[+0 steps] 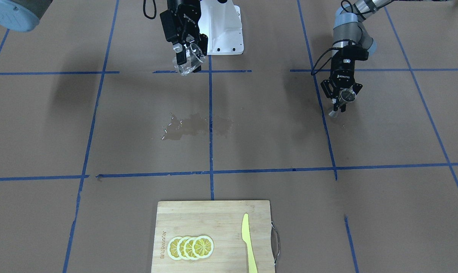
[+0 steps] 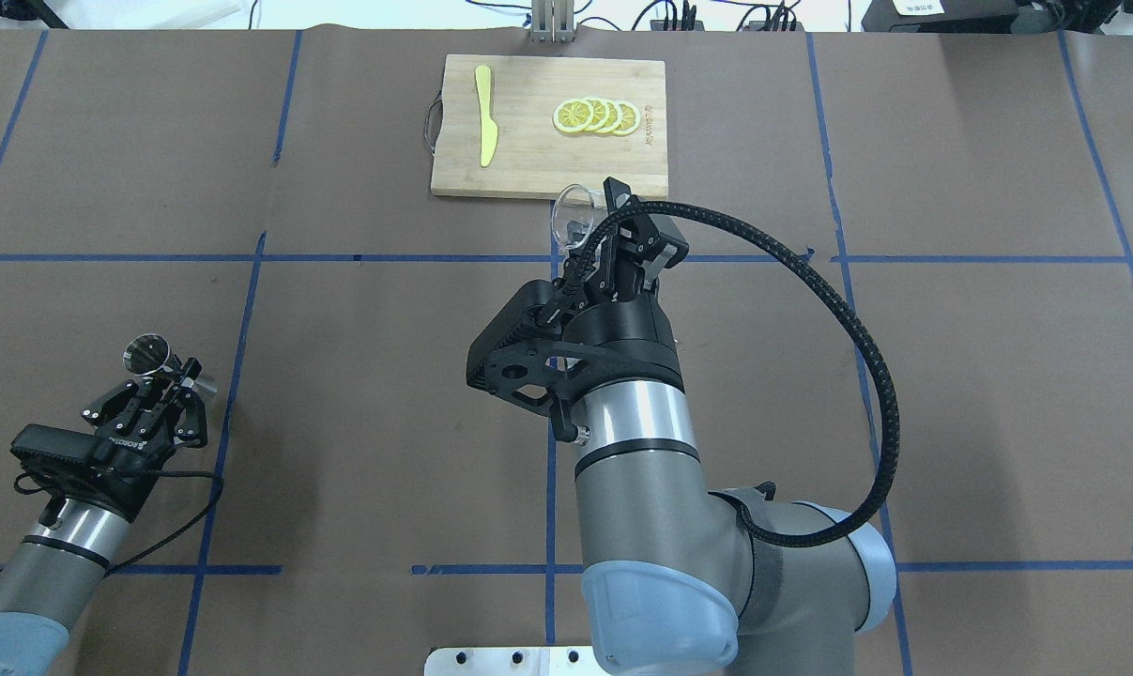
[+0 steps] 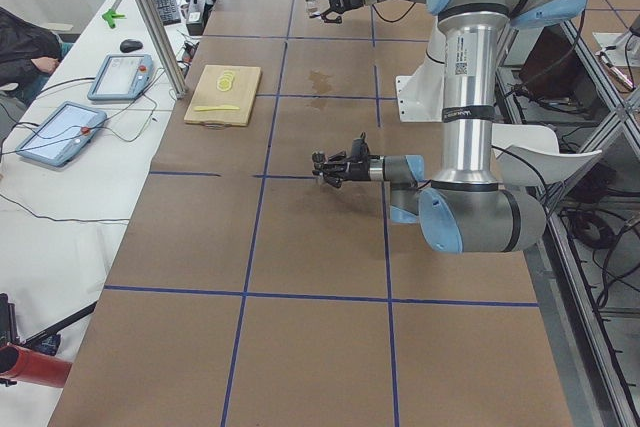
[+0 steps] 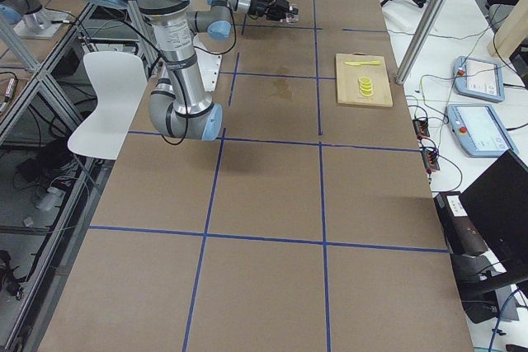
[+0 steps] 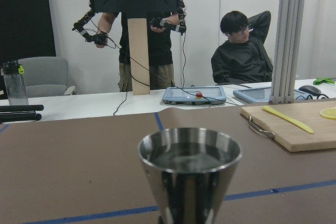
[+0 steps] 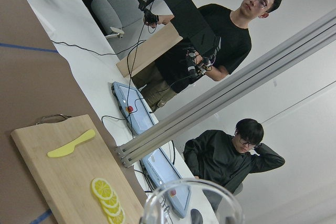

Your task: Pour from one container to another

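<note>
So: the right gripper (image 1: pixel 191 53) was clamped on the small clear glass beaker with a pouring lip (image 1: pixel 186 65), upper centre of the front-facing view, just in front of the white base plate (image 1: pixel 223 34). The beaker was tilted and held clear of the table. Couldn't tell what was in it.

The left gripper (image 2: pixel 179 373) was closed on the narrow waist of the small shiny steel hourglass-shaped jigger (image 2: pixel 144 354), far left of the overhead view and low over the table. Beaker and jigger were well apart.

A dark wet patch (image 1: pixel 191 127) sat on the brown paper table cover (image 1: pixel 274 144), centre of the front-facing view, straddling a blue tape line (image 1: pixel 211 113).

Bottom centre of that view had a bamboo cutting board with a metal handle (image 1: pixel 213 216). On it were four overlapping yellow lemon slices (image 1: pixel 191 247) and a yellow plastic knife (image 1: pixel 247 242). All of it was well away from both grippers.

In the left wrist view the jigger's cup filled the lower centre and hid the table behind it. A standing person (image 5: pixel 139 24) and a seated person (image 5: pixel 244 51) were beyond the table edge.
</note>
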Controlling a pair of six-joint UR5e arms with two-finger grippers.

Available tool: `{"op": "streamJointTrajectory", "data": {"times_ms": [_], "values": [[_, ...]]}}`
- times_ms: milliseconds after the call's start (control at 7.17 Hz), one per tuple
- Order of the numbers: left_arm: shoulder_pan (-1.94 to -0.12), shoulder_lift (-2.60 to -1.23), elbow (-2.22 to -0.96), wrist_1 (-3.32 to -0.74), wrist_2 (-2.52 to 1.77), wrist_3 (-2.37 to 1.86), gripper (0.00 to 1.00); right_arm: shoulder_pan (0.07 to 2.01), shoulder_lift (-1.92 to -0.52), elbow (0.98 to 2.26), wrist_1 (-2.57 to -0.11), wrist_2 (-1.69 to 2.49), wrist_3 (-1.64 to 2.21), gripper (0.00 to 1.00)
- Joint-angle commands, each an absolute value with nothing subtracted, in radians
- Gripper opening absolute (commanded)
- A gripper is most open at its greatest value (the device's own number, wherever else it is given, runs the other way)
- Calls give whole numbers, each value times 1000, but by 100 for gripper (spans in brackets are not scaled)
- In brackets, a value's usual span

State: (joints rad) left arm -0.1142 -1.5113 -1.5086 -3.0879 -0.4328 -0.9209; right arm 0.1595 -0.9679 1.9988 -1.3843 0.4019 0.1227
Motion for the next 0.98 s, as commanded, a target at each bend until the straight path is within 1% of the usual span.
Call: {"op": "streamJointTrajectory", "data": {"times_ms": [0, 140, 419, 837], "values": [[-106, -1513, -1508, -3088, -434, -922, 5, 160, -968, 1999, -1384, 402, 123, 0], [-104, -1513, -1506, -3088, -434, -922, 9, 160, -968, 1999, -1385, 402, 123, 0], [-100, -1513, -1502, -3089, -439, -923, 12, 160, -968, 1999, -1384, 402, 123, 0], [-94, -1513, -1491, -3094, -439, -923, 14, 160, -968, 1999, -1384, 402, 123, 0]]}}
